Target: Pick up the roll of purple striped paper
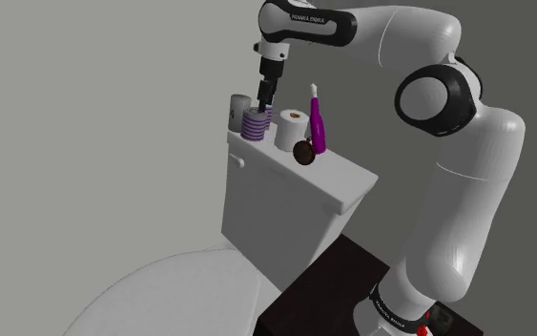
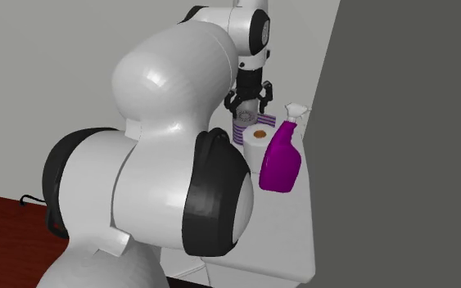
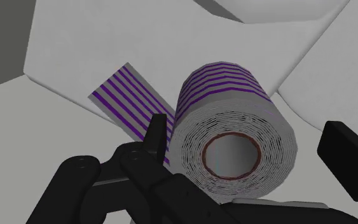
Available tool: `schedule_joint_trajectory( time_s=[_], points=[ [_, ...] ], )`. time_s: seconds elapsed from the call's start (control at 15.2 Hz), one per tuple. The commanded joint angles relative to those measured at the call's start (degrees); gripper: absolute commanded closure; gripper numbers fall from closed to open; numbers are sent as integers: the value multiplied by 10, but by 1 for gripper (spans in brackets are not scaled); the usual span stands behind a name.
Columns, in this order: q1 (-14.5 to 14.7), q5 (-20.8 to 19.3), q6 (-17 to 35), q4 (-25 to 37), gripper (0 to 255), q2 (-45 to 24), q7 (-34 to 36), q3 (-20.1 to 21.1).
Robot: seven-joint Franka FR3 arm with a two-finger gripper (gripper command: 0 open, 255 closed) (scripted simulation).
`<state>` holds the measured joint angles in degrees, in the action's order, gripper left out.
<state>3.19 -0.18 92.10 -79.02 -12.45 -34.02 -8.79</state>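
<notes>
Purple striped paper roll (image 1: pixel 256 124) stands upright, core opening upward, on the toilet tank lid (image 1: pixel 338 181) near the lid's end farthest from the stand (image 1: pixel 338 291). In the wrist view the roll (image 3: pixel 234 137) shows a brown-rimmed core, and a loose striped sheet (image 3: pixel 130 102) sticks out from it, standing on edge. The gripper (image 1: pixel 265 95) hangs directly over the roll, pointing down. In the wrist view the gripper (image 3: pixel 247 137) has its jaws apart, one finger (image 3: pixel 156 133) just beside the roll's wall and the other finger (image 3: pixel 349 159) standing clear of the opposite side, so the roll lies between them unclamped. In the second exterior view the gripper (image 2: pixel 249 102) sits just above the striped roll (image 2: pixel 240 131), most of which is hidden behind a plain white roll (image 2: pixel 259 146). A grey cylindrical container (image 1: pixel 238 108) touches or nearly touches the striped roll on the side toward the lid's far end. On the other side, toward the stand, come the plain white roll (image 1: pixel 291 129), then a purple spray bottle (image 1: pixel 318 124) with a white nozzle, both upright. A small brown round object (image 1: pixel 303 152) rests at the lid's front edge beside the bottle. The tank (image 1: pixel 266 215) and the toilet's closed seat cover (image 1: pixel 161 296) are white; the wall behind is grey.
</notes>
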Motion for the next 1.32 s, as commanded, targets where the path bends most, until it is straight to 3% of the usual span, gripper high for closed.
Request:
schedule_joint_trajectory(
  time_s=[0.0, 0.4, 0.46, 1.06, 1.25],
  points=[
    [1, 0, 14, -13, 0, -1, 0, 1],
    [2, -2, 52, -58, 0, 6, 1, 1],
    [2, -1, 53, -58, 255, 5, 1, 1],
    [2, -2, 52, -58, 255, 6, 1, 1],
    [1, -1, 27, -29, 255, 2, 0, 1]
  ],
)
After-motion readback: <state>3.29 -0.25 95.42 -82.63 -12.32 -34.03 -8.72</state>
